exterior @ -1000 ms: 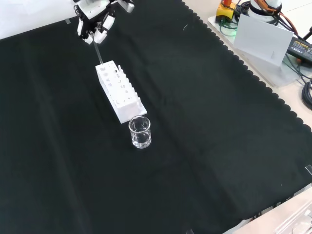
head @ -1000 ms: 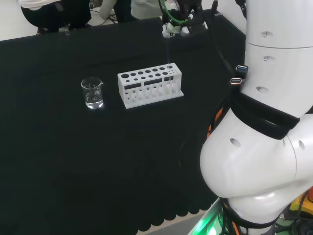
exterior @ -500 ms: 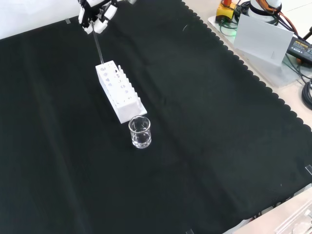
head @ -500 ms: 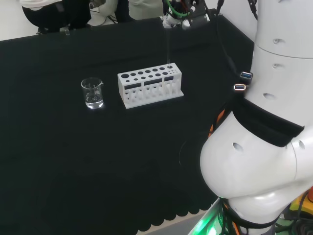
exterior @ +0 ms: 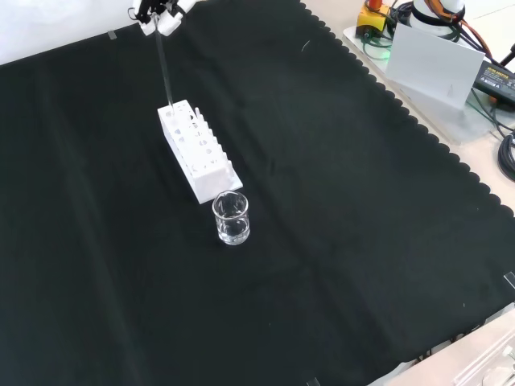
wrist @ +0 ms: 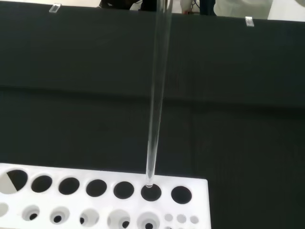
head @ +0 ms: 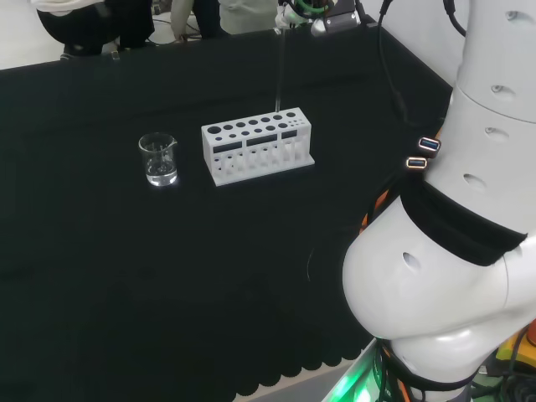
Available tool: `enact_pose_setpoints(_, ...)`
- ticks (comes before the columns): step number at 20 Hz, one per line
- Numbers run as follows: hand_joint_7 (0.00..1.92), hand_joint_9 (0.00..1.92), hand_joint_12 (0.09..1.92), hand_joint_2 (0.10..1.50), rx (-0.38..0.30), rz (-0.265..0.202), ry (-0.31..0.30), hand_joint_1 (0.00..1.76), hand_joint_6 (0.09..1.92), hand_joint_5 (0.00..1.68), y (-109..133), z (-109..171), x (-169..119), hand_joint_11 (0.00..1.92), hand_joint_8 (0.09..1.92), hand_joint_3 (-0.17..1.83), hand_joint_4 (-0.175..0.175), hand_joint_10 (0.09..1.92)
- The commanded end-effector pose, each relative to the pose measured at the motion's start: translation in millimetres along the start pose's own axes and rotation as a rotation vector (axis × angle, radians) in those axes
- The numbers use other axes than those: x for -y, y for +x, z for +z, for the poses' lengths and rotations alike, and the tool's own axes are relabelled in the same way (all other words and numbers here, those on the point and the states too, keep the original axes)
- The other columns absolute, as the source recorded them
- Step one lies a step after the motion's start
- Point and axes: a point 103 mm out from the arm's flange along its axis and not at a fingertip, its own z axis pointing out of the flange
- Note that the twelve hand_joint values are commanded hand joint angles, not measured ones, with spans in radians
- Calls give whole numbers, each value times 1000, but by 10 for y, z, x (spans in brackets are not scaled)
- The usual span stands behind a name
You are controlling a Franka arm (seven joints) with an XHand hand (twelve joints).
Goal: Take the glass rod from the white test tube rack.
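Above the white plastic test tube rack (exterior: pixel 197 150), the hand (exterior: pixel 159 14) pinches the thin clear glass rod (exterior: pixel 164 71), whose tip sits at a hole's mouth; we lift straight until it clears.

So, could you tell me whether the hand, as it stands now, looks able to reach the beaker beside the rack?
Probably not at once: the hand is shut on the glass rod, whose tip hangs at the white test tube rack. The cloth around the beaker is bare.

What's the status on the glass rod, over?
Hand shut on glass rod, high over the bench. Rod upright, lower tip level with a hole in the white test tube rack. Beaker stands apart; nothing in the way.
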Motion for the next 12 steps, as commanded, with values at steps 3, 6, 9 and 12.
enact_pose_setpoints(3, 1688, 1830, 873, 1106, 0, -11, 3, 1200, 712, 1190, 81, -135, 152, 1759, 590, -175, -175, 532)
enact_pose_setpoints(6, 1690, 1834, 873, 1105, 9, -7, -11, 1200, 709, 1192, 129, -178, 234, 1759, 588, -175, -175, 530)
enact_pose_setpoints(9, 1693, 1836, 874, 1104, 12, -17, -13, 1200, 706, 1194, 174, -184, 275, 1759, 586, -175, -175, 527)
enact_pose_setpoints(12, 1694, 1838, 874, 1103, 14, -28, -11, 1201, 703, 1196, 231, -174, 296, 1758, 584, -175, -175, 524)
